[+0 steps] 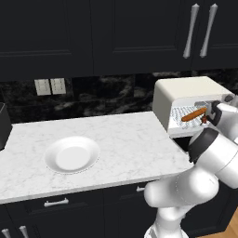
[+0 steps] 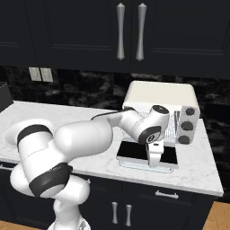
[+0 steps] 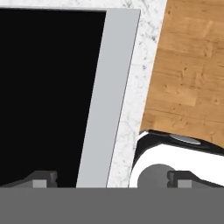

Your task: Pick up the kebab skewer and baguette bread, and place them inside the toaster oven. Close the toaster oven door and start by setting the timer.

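From my station I see the toaster oven [image 1: 183,95], a cream-white box at the right end of the marble counter [image 1: 121,144], with three dark knobs [image 2: 188,125] down its right side. I can read no writing on it. Its toaster oven door [image 2: 134,152] lies folded down flat, dark glass with a pale frame. On the wire rack inside rests the baguette bread [image 1: 194,114], a slim orange-brown loaf. The gripper [image 3: 112,179] hangs just above the door's edge, fingers spread wide, holding nothing. A white plate [image 1: 72,155] sits well to the left.
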